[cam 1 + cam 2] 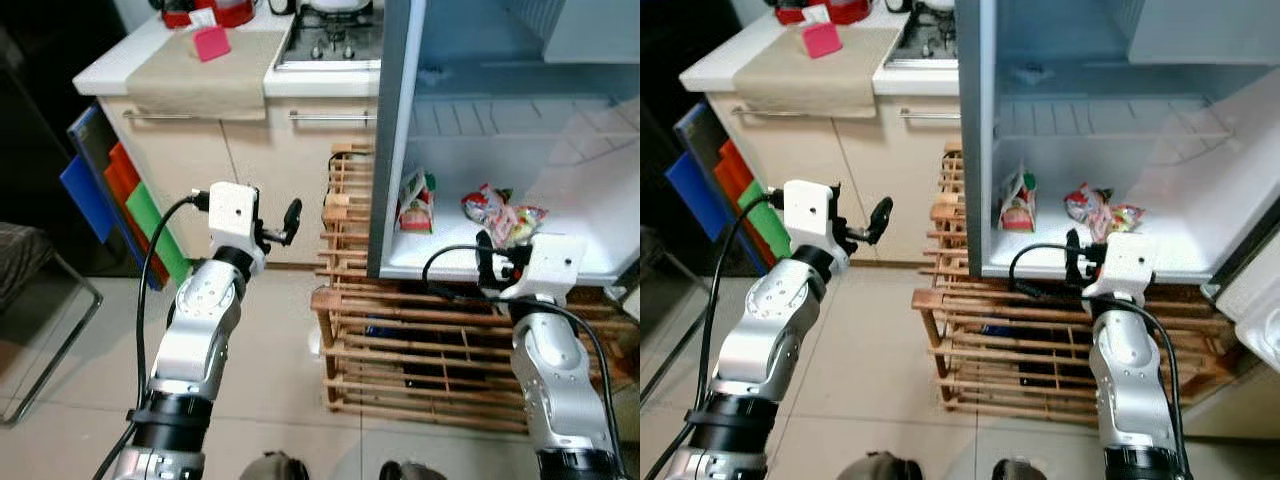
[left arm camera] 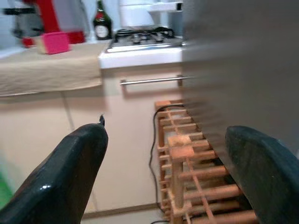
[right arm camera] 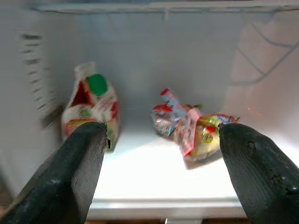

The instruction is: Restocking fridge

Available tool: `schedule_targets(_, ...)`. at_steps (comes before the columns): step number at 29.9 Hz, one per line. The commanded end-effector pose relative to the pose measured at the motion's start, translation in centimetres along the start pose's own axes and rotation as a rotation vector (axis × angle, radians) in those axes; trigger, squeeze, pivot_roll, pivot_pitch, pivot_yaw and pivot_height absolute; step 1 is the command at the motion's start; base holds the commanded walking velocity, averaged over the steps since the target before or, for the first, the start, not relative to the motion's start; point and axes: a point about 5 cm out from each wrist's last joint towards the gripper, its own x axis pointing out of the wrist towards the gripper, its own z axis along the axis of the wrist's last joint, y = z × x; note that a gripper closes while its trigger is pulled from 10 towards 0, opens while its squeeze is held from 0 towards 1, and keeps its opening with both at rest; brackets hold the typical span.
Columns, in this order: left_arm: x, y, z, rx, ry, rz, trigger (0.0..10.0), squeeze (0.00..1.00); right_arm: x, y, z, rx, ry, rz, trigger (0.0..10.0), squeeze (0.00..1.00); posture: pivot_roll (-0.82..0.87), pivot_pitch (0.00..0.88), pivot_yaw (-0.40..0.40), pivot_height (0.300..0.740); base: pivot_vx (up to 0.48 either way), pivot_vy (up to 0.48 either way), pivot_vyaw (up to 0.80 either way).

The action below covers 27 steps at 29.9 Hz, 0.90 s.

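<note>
Pale tiled floor (image 1: 280, 330) underfoot, cream cabinets (image 1: 240, 170) with steel bar handles under a white counter (image 1: 120, 65). Gas hob (image 1: 330, 40) and beige cloth (image 1: 205, 75) on top. Wooden slatted rack (image 1: 400, 350) beside the cabinets.

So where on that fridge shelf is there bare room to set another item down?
Bare shelf runs along the front edge, ahead of the carton and the snack packets. A narrower gap lies between those two. The right side past the packets, toward the fridge wall, also looks free. The right gripper, open, faces the front strip.
</note>
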Motion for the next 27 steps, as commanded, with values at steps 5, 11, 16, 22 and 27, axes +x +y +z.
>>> schedule_targets(5,0.3,0.1,0.0,0.017,-0.004,0.000,10.0,0.00,0.0,0.4,-0.3,-0.008,0.004,0.011,10.0,0.00,-0.08,0.000,0.076,0.740,-0.329,0.000,0.00)
schedule_targets(11,0.5,-0.1,-0.2,0.021,-0.002,-0.016,10.0,0.00,-0.8,0.1,-1.0,-0.025,0.023,0.004,10.0,0.00,-0.09,0.000,0.081,0.740,-0.206,0.000,0.00)
schedule_targets(16,0.5,-0.4,-0.2,0.017,-0.005,-0.046,10.0,0.00,-1.5,-0.5,-1.7,-0.027,0.046,-0.020,10.0,0.00,-0.10,0.000,0.088,0.740,0.000,0.000,0.00)
schedule_targets(22,0.6,-0.7,-0.3,-0.005,-0.005,-0.075,10.0,0.00,-3.4,-1.4,-3.1,-0.054,0.092,-0.027,10.0,0.00,-0.12,0.000,0.096,0.740,0.000,-0.289,0.00)
schedule_targets(27,0.8,-0.9,-0.5,-0.008,0.001,-0.077,10.0,0.00,-3.4,-1.2,-2.9,-0.059,0.084,-0.023,10.0,0.00,-0.13,0.000,0.103,0.740,0.000,-0.436,0.00)
